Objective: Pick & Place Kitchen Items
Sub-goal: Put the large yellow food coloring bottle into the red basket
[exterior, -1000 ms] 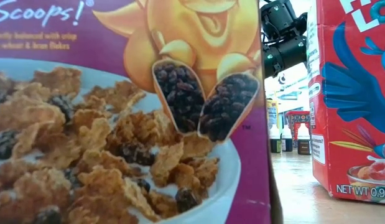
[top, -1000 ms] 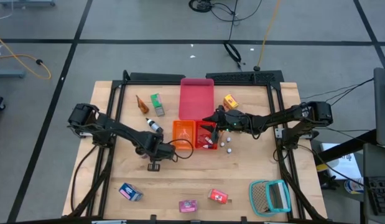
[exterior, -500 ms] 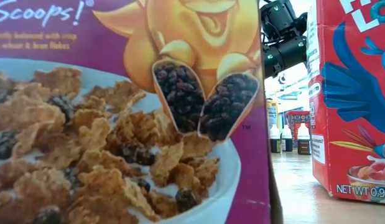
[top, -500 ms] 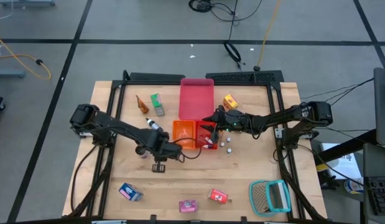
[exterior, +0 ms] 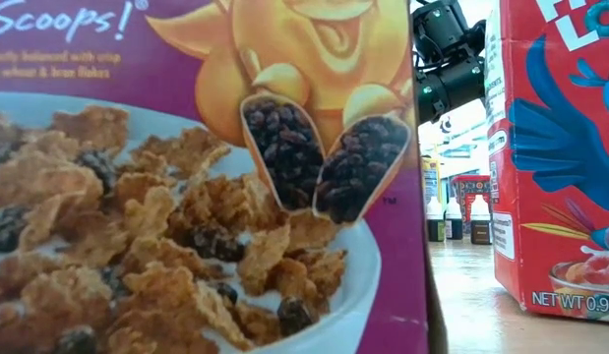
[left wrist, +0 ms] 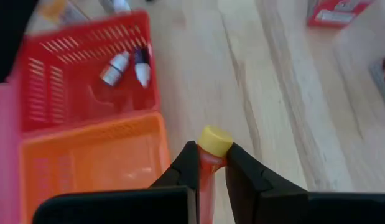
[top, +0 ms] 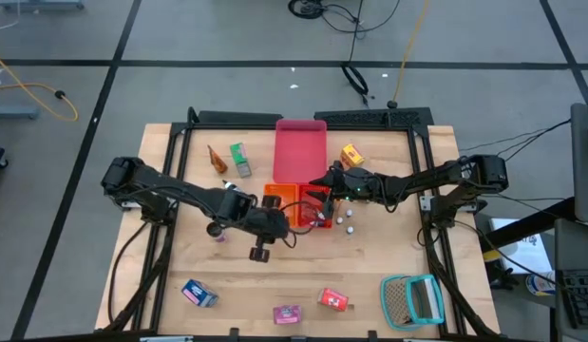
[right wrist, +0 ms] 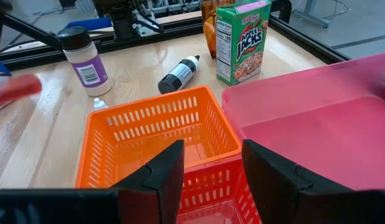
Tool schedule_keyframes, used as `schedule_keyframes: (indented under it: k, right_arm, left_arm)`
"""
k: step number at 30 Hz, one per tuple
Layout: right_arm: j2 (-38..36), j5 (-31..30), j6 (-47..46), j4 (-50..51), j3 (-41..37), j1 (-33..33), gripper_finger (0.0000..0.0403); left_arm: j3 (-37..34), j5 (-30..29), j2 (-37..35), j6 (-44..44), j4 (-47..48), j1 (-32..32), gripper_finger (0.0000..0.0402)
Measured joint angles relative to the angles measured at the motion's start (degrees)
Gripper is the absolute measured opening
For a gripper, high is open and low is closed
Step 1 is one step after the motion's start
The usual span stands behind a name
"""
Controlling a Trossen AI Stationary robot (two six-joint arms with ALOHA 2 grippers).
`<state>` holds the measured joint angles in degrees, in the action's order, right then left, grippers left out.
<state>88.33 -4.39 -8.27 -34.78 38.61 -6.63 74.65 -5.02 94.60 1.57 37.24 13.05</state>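
Your left gripper (left wrist: 211,163) is clamped on the neck of a small red plastic bottle with a yellow cap (left wrist: 215,140), held above the wooden surface (left wrist: 267,112) beside the orange mesh tray (left wrist: 92,155); it looks light, stiff and probably slick, so keep the grip just under the cap.

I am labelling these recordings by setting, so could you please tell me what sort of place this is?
Most likely a robotics lab or workshop, not a kitchen: a wooden table in a black frame stands on grey floor with taped lines, loose cables lie behind it, and toy groceries like the Apple Jacks box are props.
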Motion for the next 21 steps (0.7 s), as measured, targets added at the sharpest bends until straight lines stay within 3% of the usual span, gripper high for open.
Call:
schedule_keyframes:
  k: [13,21]
  right_arm:
    - [0.0,0.16,0.0,0.41,0.0,0.29,0.0157]
    - [0.02,4.97,-0.02,-0.69,0.0,0.81,0.0157]
  left_arm:
    - [-13.14,0.64,-3.34,0.66,-18.78,-6.52,0.0035]
    - [-21.59,2.19,-7.22,1.37,-42.46,-9.8,0.0048]
